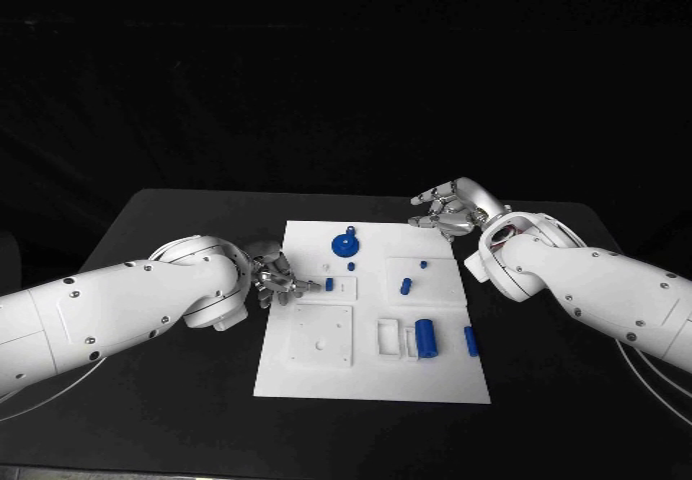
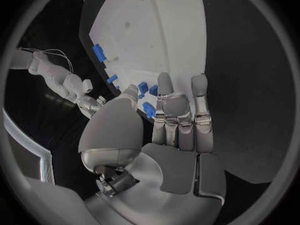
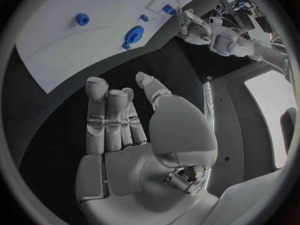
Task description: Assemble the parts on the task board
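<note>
- I saw the task board [image 1: 371, 380] lying flat in the middle of the black table [image 1: 173, 215], its long side running away from the robot.
- My left hand [image 1: 274, 277] sat at the board's left edge, about halfway up it, fingers pointed in toward a small blue part [image 1: 329, 284] just beside them. In the left wrist view that hand [image 2: 178, 120] had its fingers bent unevenly, the middle ones curled in, with nothing in them; small blue pieces lay just past the fingertips [image 2: 165, 81], and I could not tell whether any fingertip touched one.
- My right hand [image 1: 453, 210] hung over the table just off the board's far right corner, apart from every part. The right wrist view showed it [image 3: 125, 130] released, palm bare, fingers extended over dark table.
- On the board, a round blue part [image 1: 346, 244] with a small knob sat near the far edge.
- Two small blue pegs [image 1: 407, 285] lay in the right middle area.
- A larger blue cylinder [image 1: 426, 337] lay beside a white rectangular frame [image 1: 388, 337] near the near edge, with a slimmer blue bar [image 1: 470, 340] to its right.
- A white square plate [image 1: 319, 335] occupied the near left part of the board.
</note>
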`<move>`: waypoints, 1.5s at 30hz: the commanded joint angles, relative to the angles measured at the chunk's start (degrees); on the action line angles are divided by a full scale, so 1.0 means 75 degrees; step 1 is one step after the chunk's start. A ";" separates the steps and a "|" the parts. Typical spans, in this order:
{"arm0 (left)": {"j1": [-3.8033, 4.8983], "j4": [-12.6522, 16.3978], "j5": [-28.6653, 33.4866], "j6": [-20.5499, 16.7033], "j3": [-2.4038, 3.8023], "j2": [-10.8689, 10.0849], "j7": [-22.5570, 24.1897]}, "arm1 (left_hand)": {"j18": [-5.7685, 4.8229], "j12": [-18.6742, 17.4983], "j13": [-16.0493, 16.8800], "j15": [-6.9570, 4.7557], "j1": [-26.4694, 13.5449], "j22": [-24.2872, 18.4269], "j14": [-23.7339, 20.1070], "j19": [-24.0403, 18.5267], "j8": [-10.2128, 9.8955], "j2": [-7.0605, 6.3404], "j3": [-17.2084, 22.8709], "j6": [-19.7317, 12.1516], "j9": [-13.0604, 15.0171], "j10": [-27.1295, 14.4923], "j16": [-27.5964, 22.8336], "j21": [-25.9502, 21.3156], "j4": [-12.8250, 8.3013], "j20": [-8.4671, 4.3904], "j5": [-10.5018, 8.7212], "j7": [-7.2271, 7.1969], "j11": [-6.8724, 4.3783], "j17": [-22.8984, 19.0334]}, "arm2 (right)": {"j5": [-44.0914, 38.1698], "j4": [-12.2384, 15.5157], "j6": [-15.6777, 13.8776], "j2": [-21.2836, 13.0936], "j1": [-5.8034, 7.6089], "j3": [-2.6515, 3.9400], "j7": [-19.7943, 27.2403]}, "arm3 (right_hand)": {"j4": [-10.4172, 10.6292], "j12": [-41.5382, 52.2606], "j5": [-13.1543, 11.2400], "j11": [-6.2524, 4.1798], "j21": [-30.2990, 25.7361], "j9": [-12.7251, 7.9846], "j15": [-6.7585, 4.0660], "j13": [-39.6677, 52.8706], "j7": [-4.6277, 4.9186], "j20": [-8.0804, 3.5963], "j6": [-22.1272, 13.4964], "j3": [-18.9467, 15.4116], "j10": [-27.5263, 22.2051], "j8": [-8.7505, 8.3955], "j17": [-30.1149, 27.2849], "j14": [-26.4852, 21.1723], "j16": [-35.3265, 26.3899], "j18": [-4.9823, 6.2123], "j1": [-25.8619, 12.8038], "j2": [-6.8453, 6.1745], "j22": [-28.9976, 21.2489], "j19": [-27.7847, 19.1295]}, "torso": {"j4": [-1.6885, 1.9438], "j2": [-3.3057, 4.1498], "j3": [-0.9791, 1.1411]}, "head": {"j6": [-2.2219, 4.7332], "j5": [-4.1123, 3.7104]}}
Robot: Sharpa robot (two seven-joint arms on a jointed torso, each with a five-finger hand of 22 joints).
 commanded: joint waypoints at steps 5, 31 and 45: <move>0.0043 -0.0096 -0.0108 0.0479 0.0003 0.0123 -0.0298 | -0.0135 0.0018 0.0007 0.0016 -0.0094 0.0146 -0.0030 0.0048 0.0005 0.0083 0.0053 0.0003 0.0063 0.0356 0.0033 -0.0009 0.0037 -0.0022 0.0003 -0.0001 0.0020 0.0016 | -0.0015 -0.0002 0.0035 0.0016 -0.0005 0.0004 0.0055 | 0.0037 0.0005 0.0018 -0.0036 -0.0021 -0.0003 -0.0032 -0.0008 0.0000 -0.0008 -0.0036 0.0021 0.0037 -0.0045 0.0003 0.0025 -0.0031 0.0120 -0.0046 -0.0003 0.0440 0.0269 | 0.0006 0.0003 0.0004 | -0.0015 -0.0008; 0.0169 -0.0306 -0.0322 0.0045 0.0011 0.0393 -0.0274 | -0.0171 0.0226 0.0101 -0.0056 0.0490 0.0147 -0.0004 0.0073 0.0020 0.0359 -0.0011 -0.0067 0.3714 0.0351 0.0108 0.0060 -0.0048 -0.0089 0.0893 -0.0185 -0.0069 0.0100 | -0.0016 -0.0048 0.0039 0.0073 -0.0027 0.0004 0.0051 | 0.0025 0.0005 0.0016 -0.0035 -0.0032 -0.0004 -0.0031 -0.0009 0.0003 -0.0009 -0.0051 0.0039 0.0037 -0.0045 0.0003 0.0026 -0.0034 0.0122 -0.0048 -0.0007 0.0437 0.0268 | 0.0007 0.0004 0.0007 | -0.0057 -0.0024; 0.0209 -0.0522 -0.0566 0.0758 0.0004 0.0609 -0.0490 | -0.0171 0.0139 0.0119 -0.0032 0.0539 0.0150 -0.0064 0.0015 0.0004 0.0465 -0.0029 -0.0216 0.3662 0.0344 0.0115 0.0056 -0.0128 -0.0066 0.0893 -0.0142 -0.0040 0.0090 | -0.0017 -0.0052 0.0047 0.0087 -0.0038 0.0004 0.0051 | 0.0025 0.0005 0.0016 -0.0035 -0.0032 -0.0004 -0.0031 -0.0009 0.0003 -0.0009 -0.0051 0.0039 0.0037 -0.0045 0.0003 0.0026 -0.0034 0.0122 -0.0048 -0.0007 0.0437 0.0268 | 0.0006 -0.0008 0.0008 | -0.0075 -0.0021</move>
